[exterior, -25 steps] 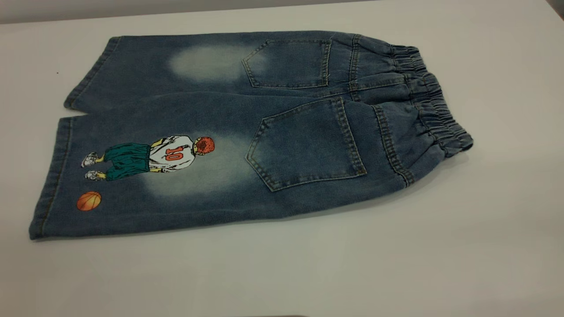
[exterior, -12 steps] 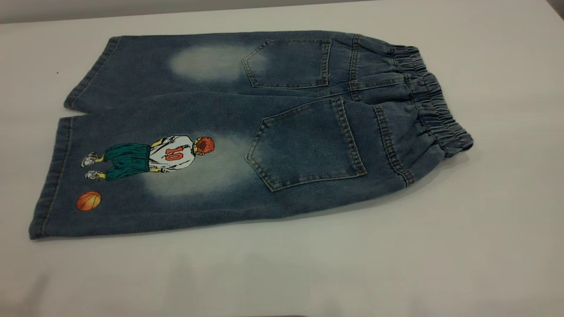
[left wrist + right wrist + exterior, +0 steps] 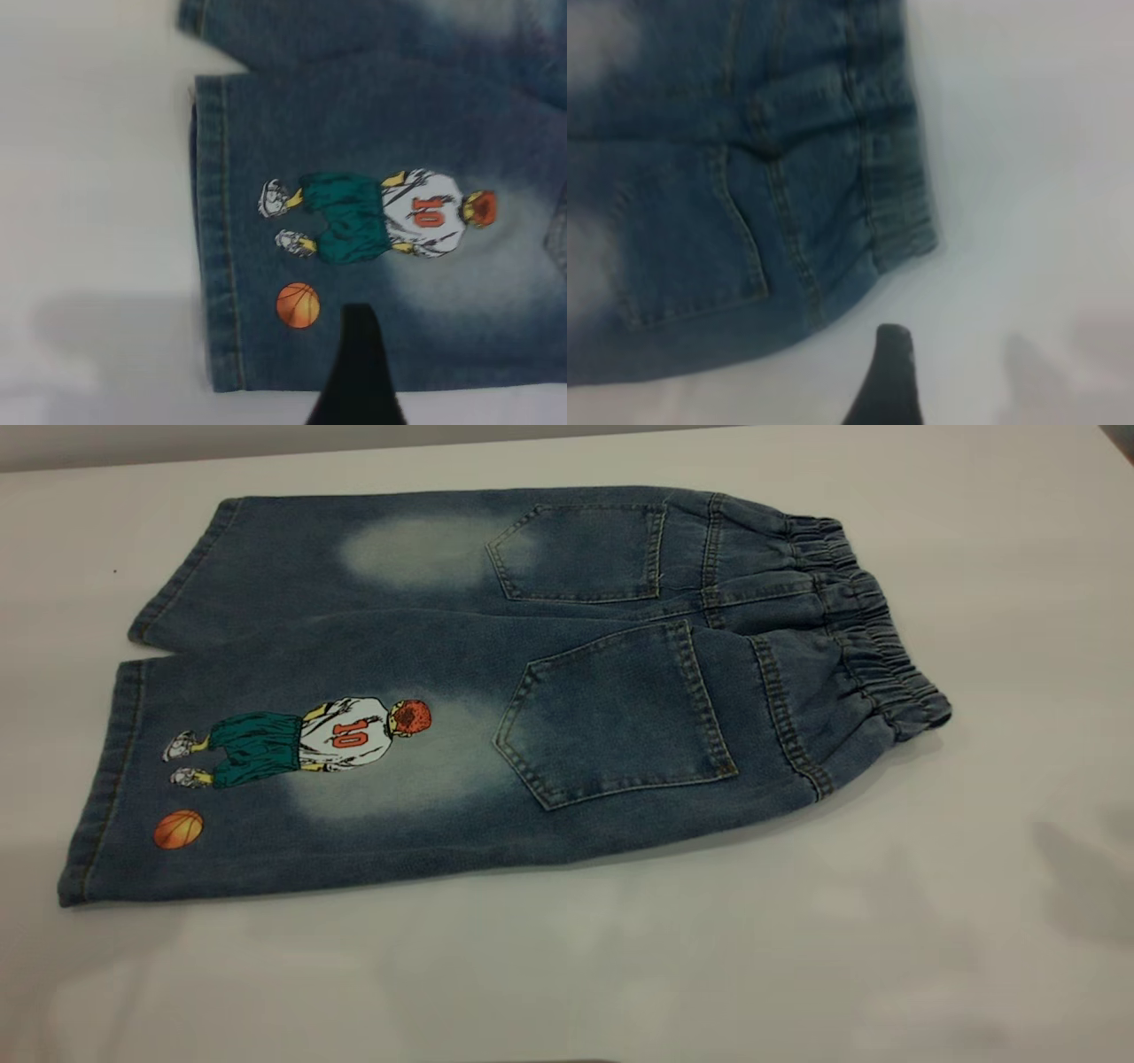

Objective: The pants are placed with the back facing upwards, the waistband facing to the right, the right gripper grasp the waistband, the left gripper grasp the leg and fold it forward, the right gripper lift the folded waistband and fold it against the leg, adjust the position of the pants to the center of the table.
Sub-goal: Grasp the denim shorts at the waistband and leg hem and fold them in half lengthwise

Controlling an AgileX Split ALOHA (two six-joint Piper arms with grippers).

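Note:
The pants (image 3: pixel 496 691) lie flat on the table (image 3: pixel 620 974), back pockets up and the elastic waistband (image 3: pixel 873 646) to the right. The leg (image 3: pixel 292 797) with the number 10 player print and the orange basketball (image 3: pixel 178 829) is the nearer one, at the left. Neither gripper shows in the exterior view. In the left wrist view, my left gripper (image 3: pixel 434 372) hovers over the printed leg (image 3: pixel 390 217), near its lower edge, with one black finger (image 3: pixel 359 363) showing beside the basketball (image 3: pixel 298 305). My right gripper (image 3: pixel 966 372) hangs over bare table just off the waistband (image 3: pixel 899 195) corner. Both hold nothing.
White tabletop surrounds the pants, with wide room in front and to the right. Soft shadows lie on the table at the front (image 3: pixel 496 992) and at the right edge (image 3: pixel 1085 877). The plain leg (image 3: pixel 354 558) lies farther back.
The pants have not moved. Shadows have spread over the front of the table and a new one has come in at the right edge.

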